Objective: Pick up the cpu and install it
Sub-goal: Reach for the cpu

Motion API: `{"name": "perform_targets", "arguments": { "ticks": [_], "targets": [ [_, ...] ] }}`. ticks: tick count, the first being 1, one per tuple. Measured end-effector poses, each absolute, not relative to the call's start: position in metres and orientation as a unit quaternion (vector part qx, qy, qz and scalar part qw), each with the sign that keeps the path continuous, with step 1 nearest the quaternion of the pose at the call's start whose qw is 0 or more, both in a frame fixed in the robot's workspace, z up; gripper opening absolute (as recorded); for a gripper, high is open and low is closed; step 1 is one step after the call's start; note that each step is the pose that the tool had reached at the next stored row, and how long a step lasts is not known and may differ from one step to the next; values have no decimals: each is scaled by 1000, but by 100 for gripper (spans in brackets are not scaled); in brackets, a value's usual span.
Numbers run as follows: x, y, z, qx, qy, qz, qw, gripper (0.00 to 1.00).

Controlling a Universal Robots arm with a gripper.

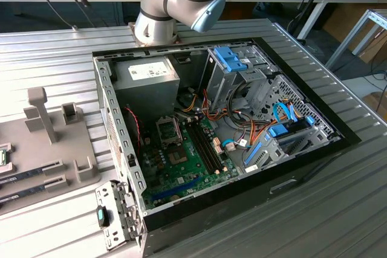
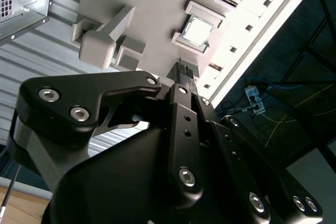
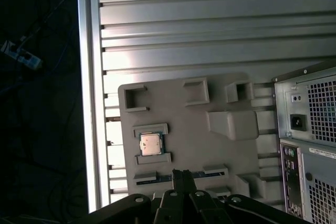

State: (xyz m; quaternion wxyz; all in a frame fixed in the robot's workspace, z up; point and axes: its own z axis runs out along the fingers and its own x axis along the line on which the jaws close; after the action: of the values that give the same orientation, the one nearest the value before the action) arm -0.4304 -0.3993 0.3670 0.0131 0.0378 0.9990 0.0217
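Note:
The cpu (image 3: 150, 144) is a small square chip with a dull silver top and a thin green edge. It lies flat in a shallow holder on the grey fixture tray (image 3: 189, 129), and in the second wrist view the cpu (image 2: 198, 30) shows there too. My gripper (image 3: 182, 174) hangs well above the tray with its dark fingers pressed together and nothing between them. Its tip (image 2: 184, 70) stands a short way to the side of the cpu, not touching it. In the open computer case (image 1: 302, 167) the silver socket frame (image 1: 169, 129) sits on the green motherboard (image 1: 193, 167).
A tall grey post (image 1: 39, 112) and low blocks rise from the tray (image 1: 54, 149); two long strips (image 1: 30, 172) lie in its slots. The case holds a power supply (image 1: 147, 83), drive cages (image 1: 233, 70) and loose cables (image 1: 242, 131). The ribbed table's edge (image 3: 89, 103) runs close to the tray.

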Motion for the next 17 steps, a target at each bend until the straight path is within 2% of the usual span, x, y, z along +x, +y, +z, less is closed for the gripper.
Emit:
{"name": "perform_targets", "arguments": {
  "ticks": [17],
  "targets": [
    [-434, -402, 358, 38, 999, 22, 13, 11]
  ]
}}
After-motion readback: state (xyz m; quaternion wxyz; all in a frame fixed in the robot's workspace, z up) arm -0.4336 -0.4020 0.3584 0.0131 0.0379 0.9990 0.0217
